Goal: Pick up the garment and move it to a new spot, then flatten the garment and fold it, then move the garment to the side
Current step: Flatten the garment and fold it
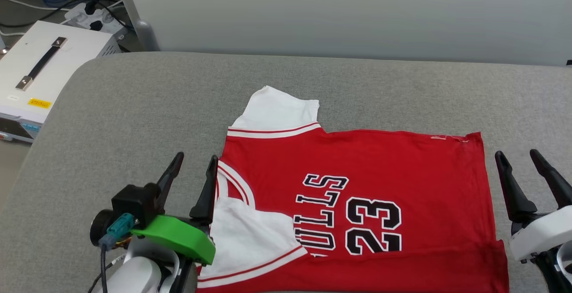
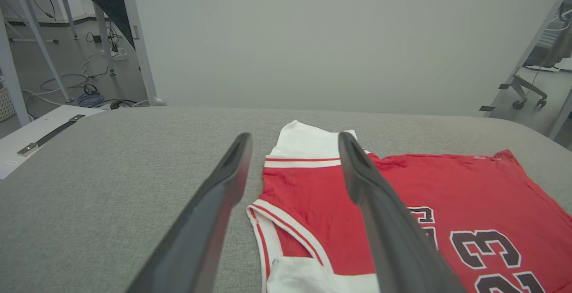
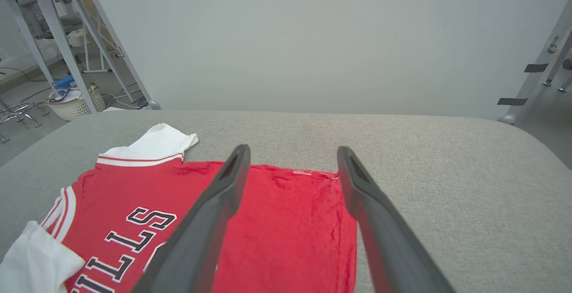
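Dark-fingered left end effector (image 1: 196, 156) and right end effector (image 1: 516, 152), both with jaws spread wide and holding nothing, flank the garment (image 1: 357, 163) on the grey fabric-covered table (image 1: 134, 105). In the head view the left end effector's inner finger overlaps the striped neckline; contact cannot be confirmed. The right end effector stands just beside the hem, over bare table. Its wrist is cut off at the frame corner, and a green bracket (image 1: 178, 237) hides part of the left wrist. The red T-shirt lies flat and sideways between the two, neckline towards the robot's left and hem towards its right. Its far white sleeve is spread away from the robot. Its near sleeve is folded over the front and covers the start of the black lettering, leaving "ULLS 23" legible. The garment's near edge is cut off by the frame. A white case with a black handle (image 1: 40, 65) sits beyond the table's left end.
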Controlling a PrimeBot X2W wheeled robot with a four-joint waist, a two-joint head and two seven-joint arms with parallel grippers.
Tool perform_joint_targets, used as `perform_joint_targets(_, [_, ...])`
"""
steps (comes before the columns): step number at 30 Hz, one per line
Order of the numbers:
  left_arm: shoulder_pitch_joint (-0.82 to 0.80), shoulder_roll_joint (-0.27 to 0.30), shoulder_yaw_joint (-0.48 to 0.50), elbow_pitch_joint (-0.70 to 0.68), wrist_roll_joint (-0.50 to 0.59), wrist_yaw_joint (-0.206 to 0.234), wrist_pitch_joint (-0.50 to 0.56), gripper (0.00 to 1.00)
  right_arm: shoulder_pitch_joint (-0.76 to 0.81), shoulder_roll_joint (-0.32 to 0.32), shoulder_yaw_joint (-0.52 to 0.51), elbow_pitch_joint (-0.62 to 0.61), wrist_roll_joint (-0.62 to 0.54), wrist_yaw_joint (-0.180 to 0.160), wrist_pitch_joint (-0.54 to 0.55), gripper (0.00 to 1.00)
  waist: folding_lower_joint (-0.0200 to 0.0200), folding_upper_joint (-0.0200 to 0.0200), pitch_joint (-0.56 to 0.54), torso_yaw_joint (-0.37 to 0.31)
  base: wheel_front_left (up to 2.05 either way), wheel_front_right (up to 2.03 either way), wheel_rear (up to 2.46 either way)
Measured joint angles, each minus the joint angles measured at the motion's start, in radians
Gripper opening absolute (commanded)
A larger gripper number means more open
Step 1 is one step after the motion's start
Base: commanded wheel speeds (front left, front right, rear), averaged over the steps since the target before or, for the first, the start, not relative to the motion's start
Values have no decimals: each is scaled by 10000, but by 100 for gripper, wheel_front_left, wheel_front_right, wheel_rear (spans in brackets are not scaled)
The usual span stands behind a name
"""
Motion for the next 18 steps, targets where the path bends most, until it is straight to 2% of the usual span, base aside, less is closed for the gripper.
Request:
perform_joint_targets(5, [103, -520, 1064, -424, 888, -418, -10, 100, -21, 499, 59, -98, -479, 0, -1409, 100, 0, 0, 189, -162, 0, 0, 0])
perform_joint_targets(11, [141, -940, 1918, -489, 1655, -1034, -12, 100, -194, 1034, 382, -31, -811, 0, -2190, 100, 0, 0, 593, -491, 0, 0, 0])
perform_joint_targets(15, [32, -1064, 2169, -109, 1818, -1501, -10, 100, -239, 1252, 702, 144, -725, 0, -2374, 100, 0, 0, 883, -773, 0, 0, 0])
perform_joint_targets(18, [-459, -855, 2025, 447, 1860, -1860, 353, 100, -291, 1298, 826, 159, -679, 0, -2418, 100, 0, 0, 1156, -960, 0, 0, 0])
